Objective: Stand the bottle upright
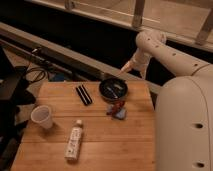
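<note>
The bottle (74, 142) is clear with a white label and a white cap. It lies on its side on the wooden table (125, 145), near the front left, with its cap pointing away from me. My gripper (128, 66) hangs at the end of the white arm (165, 50), above the table's far edge behind the black bowl. It is well away from the bottle and holds nothing that I can see.
A translucent plastic cup (42, 117) stands left of the bottle. Two black bars (83, 94) lie at the back centre. A black bowl (113, 89) with utensils sits by a red and blue packet (116, 110). My white body (182, 125) fills the right side.
</note>
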